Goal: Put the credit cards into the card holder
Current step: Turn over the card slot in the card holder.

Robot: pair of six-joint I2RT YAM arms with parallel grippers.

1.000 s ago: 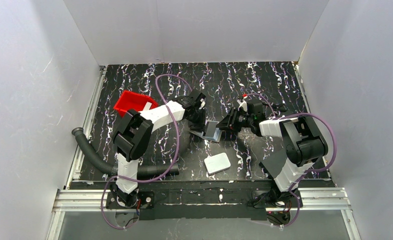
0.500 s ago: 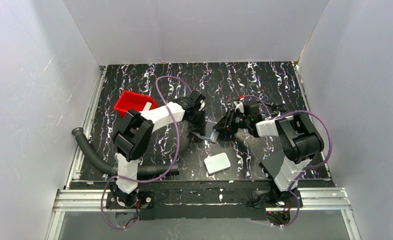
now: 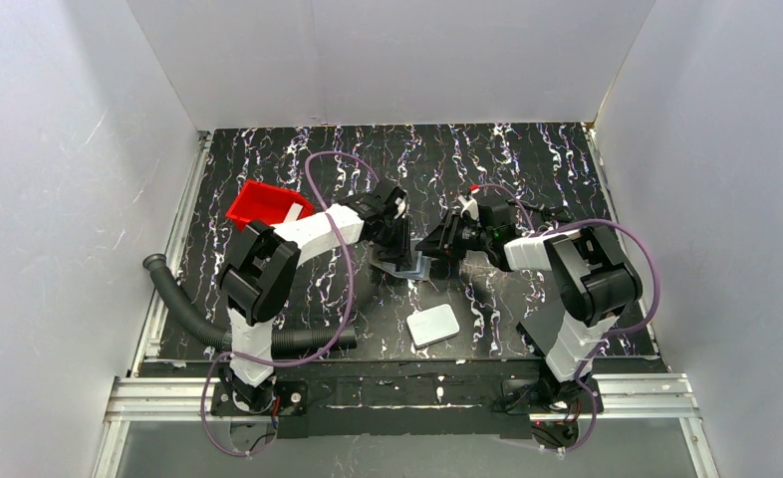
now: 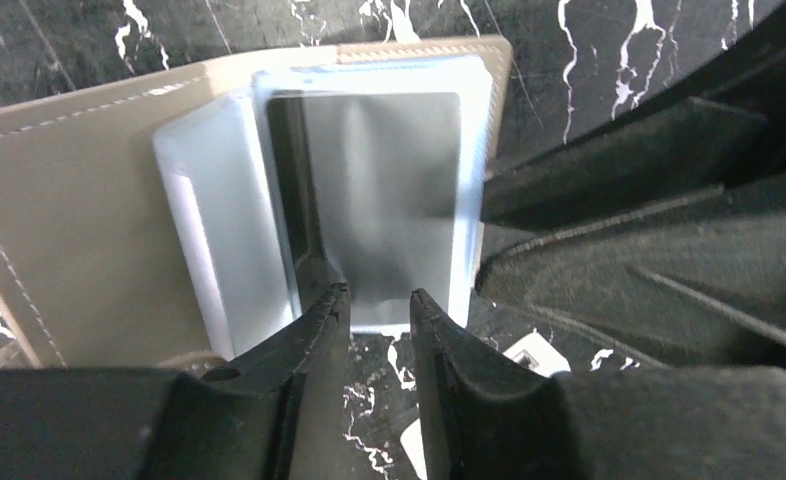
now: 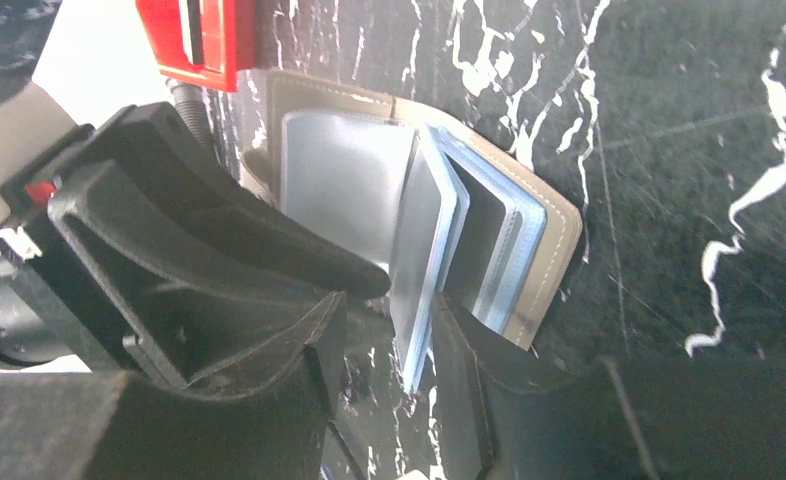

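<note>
The card holder (image 3: 399,267) lies open on the marbled mat, tan with clear sleeves (image 4: 69,200) (image 5: 559,230). My left gripper (image 3: 400,242) (image 4: 377,300) is over its left side, its fingertips a narrow gap apart at the near edge of a sleeve, with bare mat between them. My right gripper (image 3: 429,246) (image 5: 384,335) comes in from the right, open. A thin pale-blue sheet (image 5: 424,290), card or sleeve, stands on edge between its fingers and leans on the right finger (image 5: 459,350). I cannot make out any other card.
A thick white rounded slab (image 3: 433,325) lies in front of the holder. A red tray (image 3: 263,204) stands behind the left arm. A black ribbed hose (image 3: 183,304) curls at the front left. The two grippers nearly touch over the holder.
My right gripper has moved left, up against the holder. The holder's clear sleeves that showed before are now partly hidden under the grippers. The left gripper has barely moved.
</note>
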